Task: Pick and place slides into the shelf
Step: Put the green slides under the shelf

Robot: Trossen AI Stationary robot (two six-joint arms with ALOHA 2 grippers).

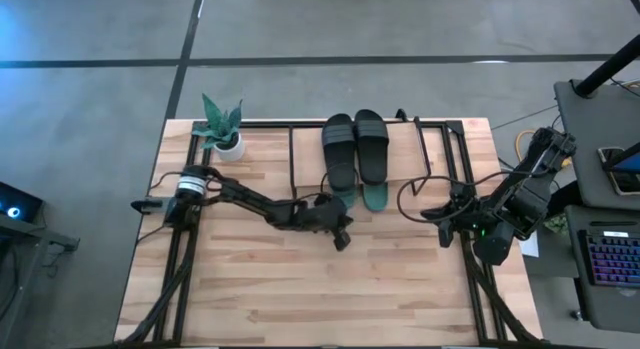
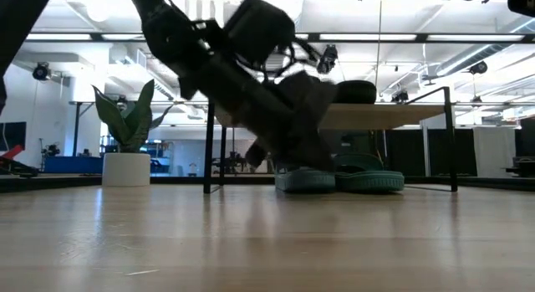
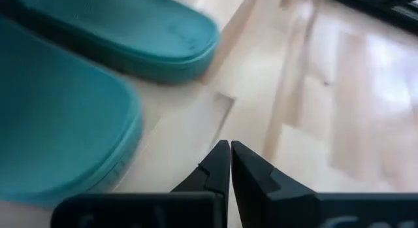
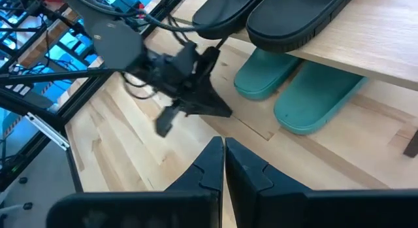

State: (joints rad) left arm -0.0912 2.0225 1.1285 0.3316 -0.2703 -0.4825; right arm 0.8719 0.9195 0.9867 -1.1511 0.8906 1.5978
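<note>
The shelf stands beyond the left gripper, its top board largely covered in the high view by two black slides lying side by side, long axes running away from the claw. Two teal slides sit beneath, only their near ends showing, just ahead of the closed, empty left gripper. The right gripper, also closed, waits off to the side.

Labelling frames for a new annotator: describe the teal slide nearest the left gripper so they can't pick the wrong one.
Find the low shelf with the light wooden top at the table's far edge. Two black slides lie on top; two teal slides poke out from underneath. The one wanted is the teal slide beside the shut left gripper, under the black slide on the plant's side; its twin lies farther from the gripper.
</note>
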